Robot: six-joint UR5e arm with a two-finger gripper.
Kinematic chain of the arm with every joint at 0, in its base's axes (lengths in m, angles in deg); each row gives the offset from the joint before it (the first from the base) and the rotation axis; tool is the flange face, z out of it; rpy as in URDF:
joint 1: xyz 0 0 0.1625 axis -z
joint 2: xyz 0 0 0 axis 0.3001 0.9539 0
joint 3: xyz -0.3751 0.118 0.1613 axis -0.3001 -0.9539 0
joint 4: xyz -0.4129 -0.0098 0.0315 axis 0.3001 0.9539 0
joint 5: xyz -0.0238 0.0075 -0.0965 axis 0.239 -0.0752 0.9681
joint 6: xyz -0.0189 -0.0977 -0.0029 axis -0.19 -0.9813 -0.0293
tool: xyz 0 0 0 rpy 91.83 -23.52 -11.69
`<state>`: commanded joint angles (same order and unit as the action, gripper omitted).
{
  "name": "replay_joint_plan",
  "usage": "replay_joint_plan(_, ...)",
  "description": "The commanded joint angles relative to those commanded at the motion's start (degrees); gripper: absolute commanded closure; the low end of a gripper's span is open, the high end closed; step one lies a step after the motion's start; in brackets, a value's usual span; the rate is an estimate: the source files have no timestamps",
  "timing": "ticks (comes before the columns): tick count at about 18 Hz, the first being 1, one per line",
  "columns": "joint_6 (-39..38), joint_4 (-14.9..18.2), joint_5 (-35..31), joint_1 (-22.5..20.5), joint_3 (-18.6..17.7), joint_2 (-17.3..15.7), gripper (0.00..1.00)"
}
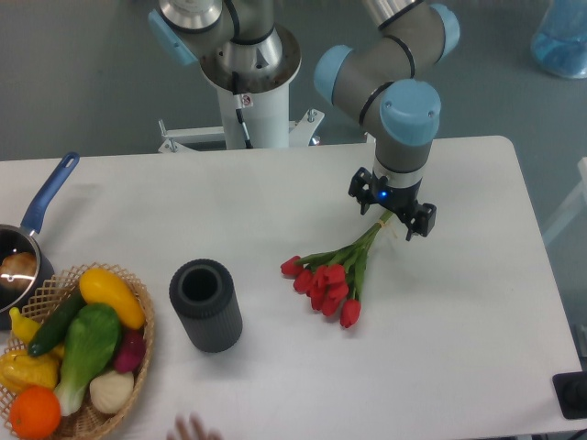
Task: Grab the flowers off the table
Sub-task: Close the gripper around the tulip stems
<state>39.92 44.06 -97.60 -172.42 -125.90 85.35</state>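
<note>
The flowers (327, 279), a bunch of red tulip buds on long green stems, lie on the white table (183, 202) right of centre, buds toward the front and stem ends pointing back right. My gripper (390, 218) hangs over the stem ends, open, with one finger on each side of the stems (371, 240). Nothing is gripped, and the flowers rest flat on the tabletop.
A dark ribbed cylinder cup (206, 305) stands left of the flowers. A wicker basket (140, 302) of vegetables sits at the front left, with a blue-handled pot (41, 206) behind it. Fingertips of a person's hand (190, 428) show at the bottom edge.
</note>
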Motion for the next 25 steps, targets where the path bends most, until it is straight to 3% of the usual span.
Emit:
replay_joint_plan(7,1.76,-1.31,0.09,0.0,0.35,3.08,0.0)
replay_joint_plan(17,1.67,-1.49,0.44,0.26,-1.93,2.99,0.01)
replay_joint_plan(20,1.67,-1.49,0.44,0.09,-1.76,2.99,0.33)
replay_joint_plan(25,0.97,-1.58,0.53,0.26,-1.23,2.99,0.62)
